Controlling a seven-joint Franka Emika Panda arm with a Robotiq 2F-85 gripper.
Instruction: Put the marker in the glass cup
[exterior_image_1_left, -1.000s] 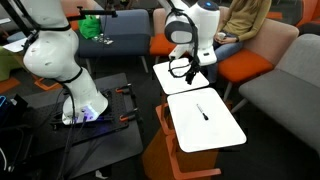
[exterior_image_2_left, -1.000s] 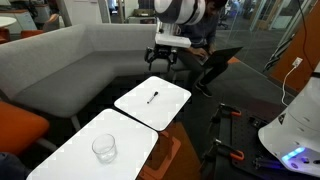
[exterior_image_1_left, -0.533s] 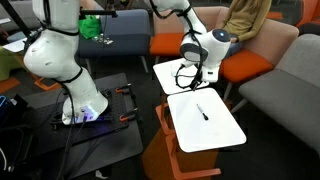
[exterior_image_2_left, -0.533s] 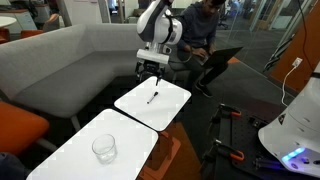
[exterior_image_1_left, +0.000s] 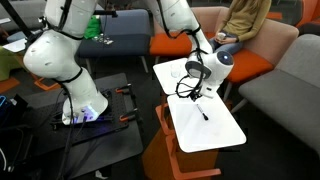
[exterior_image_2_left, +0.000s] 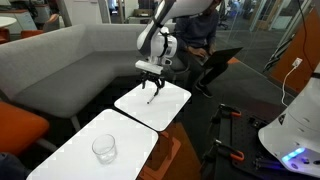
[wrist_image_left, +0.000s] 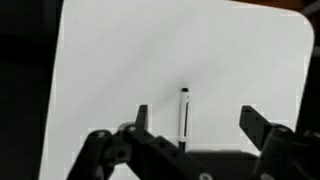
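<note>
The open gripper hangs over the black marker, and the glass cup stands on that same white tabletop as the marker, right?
Not quite. The glass cup stands on the neighbouring white tabletop, not the marker's, as an exterior view shows. The rest holds: the open gripper hangs over the marker in the wrist view.

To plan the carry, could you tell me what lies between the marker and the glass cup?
Between the marker and the glass cup lie only bare white tabletop and the tables' seam, in an exterior view.
</note>
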